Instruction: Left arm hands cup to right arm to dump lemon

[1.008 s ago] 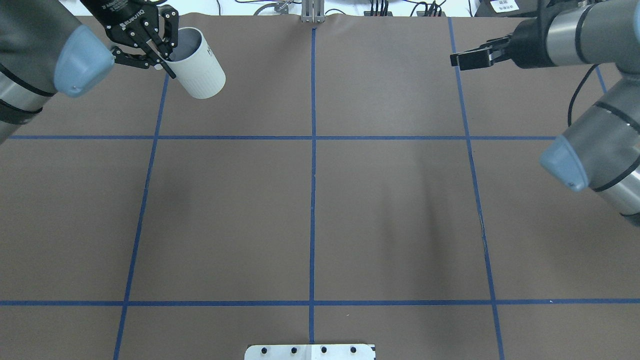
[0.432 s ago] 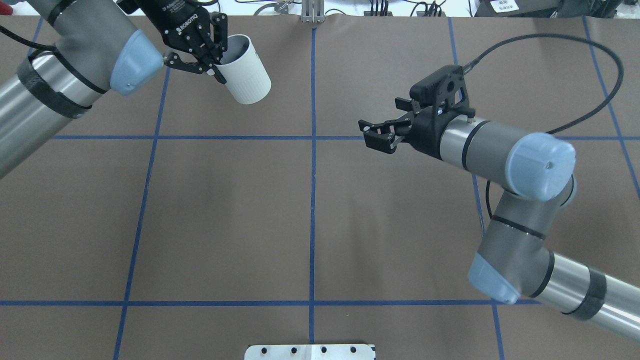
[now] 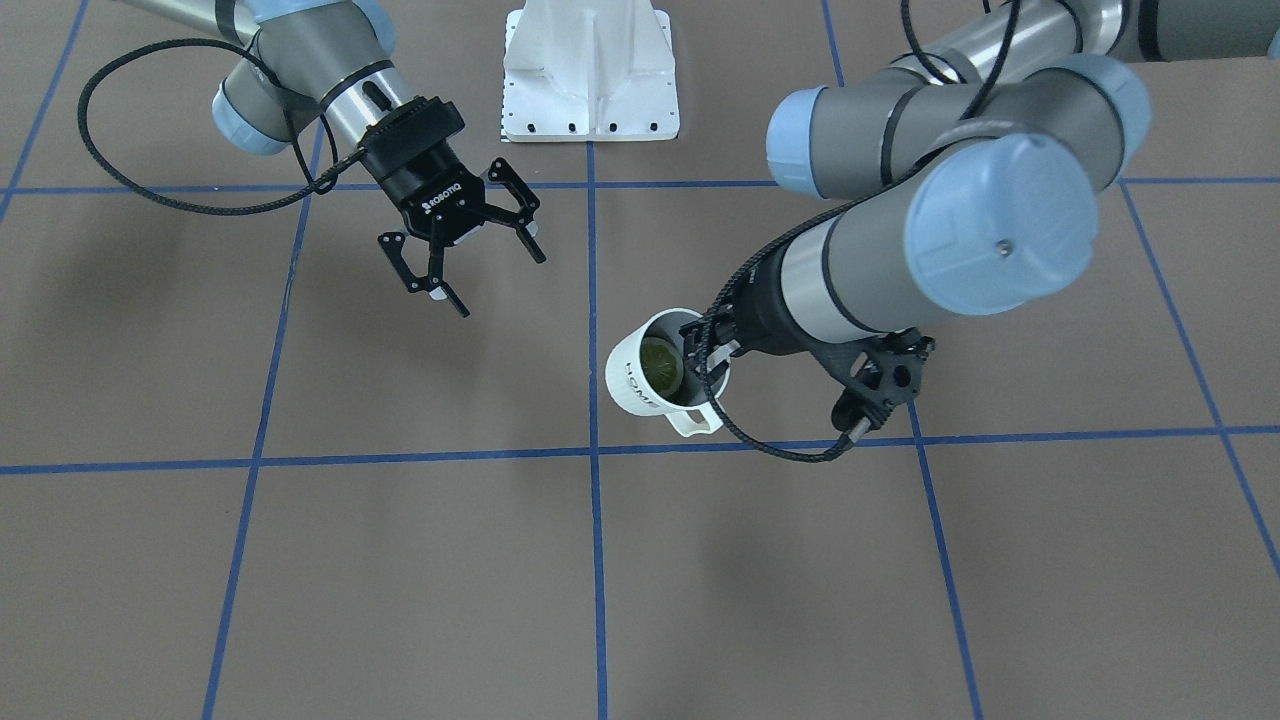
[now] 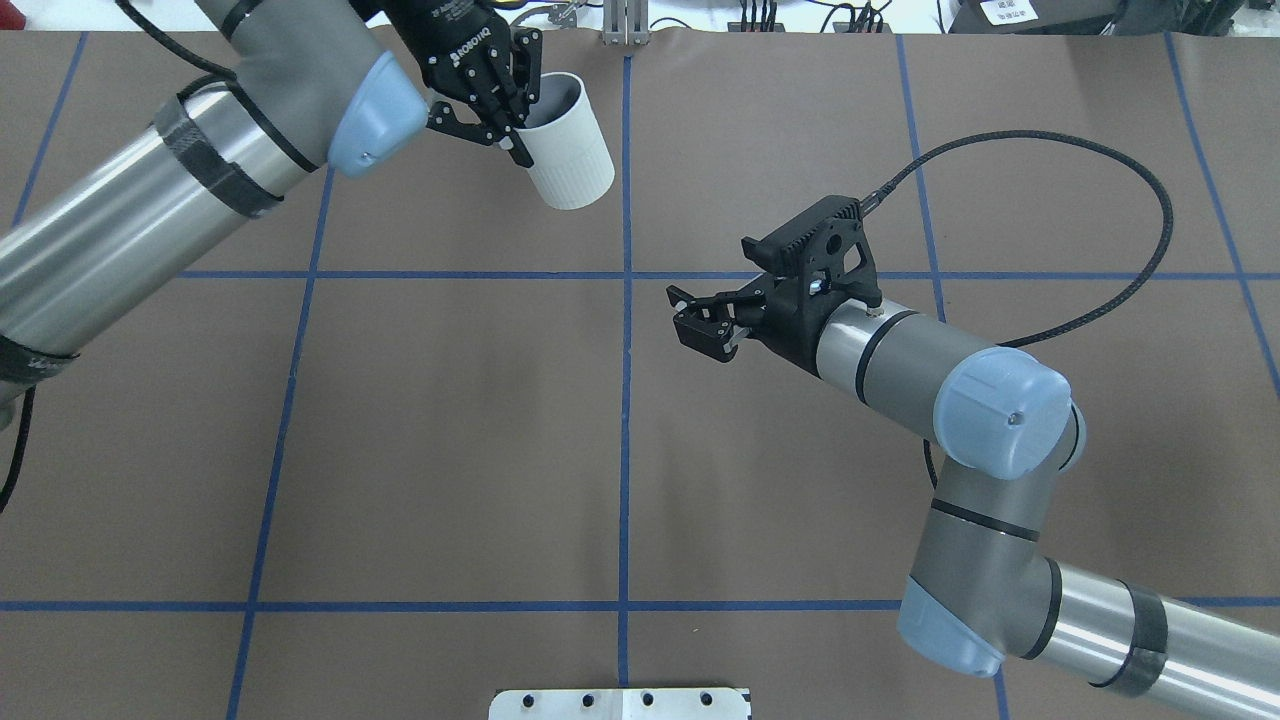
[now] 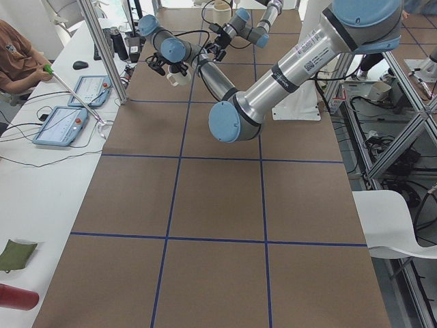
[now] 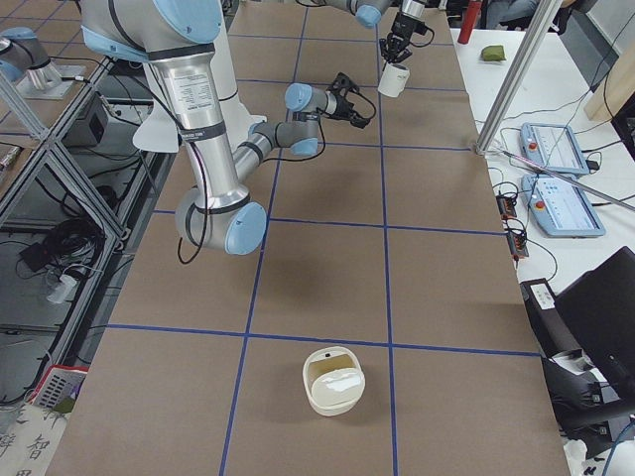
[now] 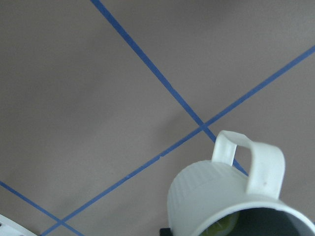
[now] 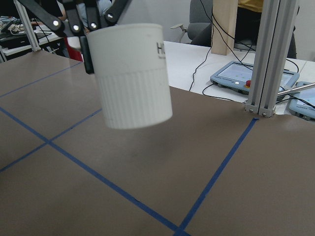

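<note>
My left gripper (image 4: 522,125) is shut on the rim of the white ribbed cup (image 4: 570,160), with one finger inside and one outside. It holds the cup tilted above the far part of the table, left of the centre line. The yellow-green lemon (image 3: 660,366) lies inside the cup (image 3: 630,375). The left wrist view shows the cup's handle (image 7: 256,162) and a sliver of lemon (image 7: 224,227). My right gripper (image 4: 688,318) is open and empty in mid-air, right of the centre line, and points at the cup from a distance. The right wrist view shows the cup (image 8: 133,83) straight ahead.
The brown table (image 4: 450,450) carries a grid of blue tape lines. A white basket-like container (image 6: 332,380) stands near the table's end on my right. Tablets (image 6: 556,203) and an aluminium post (image 6: 511,79) line the far edge. An operator (image 5: 13,55) sits beyond it.
My left arm has carried the cup to the right, toward the centre line. My right arm has swung in from the far right to the middle, its gripper still open.
</note>
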`<move>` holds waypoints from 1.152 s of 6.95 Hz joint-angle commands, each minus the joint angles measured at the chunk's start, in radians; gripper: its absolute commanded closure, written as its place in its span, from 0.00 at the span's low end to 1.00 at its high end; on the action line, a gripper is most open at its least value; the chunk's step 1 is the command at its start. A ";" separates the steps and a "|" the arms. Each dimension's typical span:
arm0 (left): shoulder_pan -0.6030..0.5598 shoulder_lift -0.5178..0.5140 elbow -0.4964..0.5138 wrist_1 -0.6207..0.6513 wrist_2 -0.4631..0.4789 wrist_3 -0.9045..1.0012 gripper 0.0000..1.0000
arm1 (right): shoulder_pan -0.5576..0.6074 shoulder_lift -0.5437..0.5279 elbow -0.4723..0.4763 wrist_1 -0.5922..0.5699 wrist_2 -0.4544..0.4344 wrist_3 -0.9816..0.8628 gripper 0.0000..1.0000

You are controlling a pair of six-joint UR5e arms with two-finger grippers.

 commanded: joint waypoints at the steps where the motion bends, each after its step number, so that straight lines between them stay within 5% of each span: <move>1: 0.051 -0.032 0.033 -0.074 0.002 -0.096 1.00 | -0.011 0.023 -0.007 -0.018 -0.027 -0.002 0.01; 8: 0.147 -0.061 0.037 -0.095 0.002 -0.156 1.00 | -0.014 0.023 -0.022 -0.020 -0.049 -0.012 0.01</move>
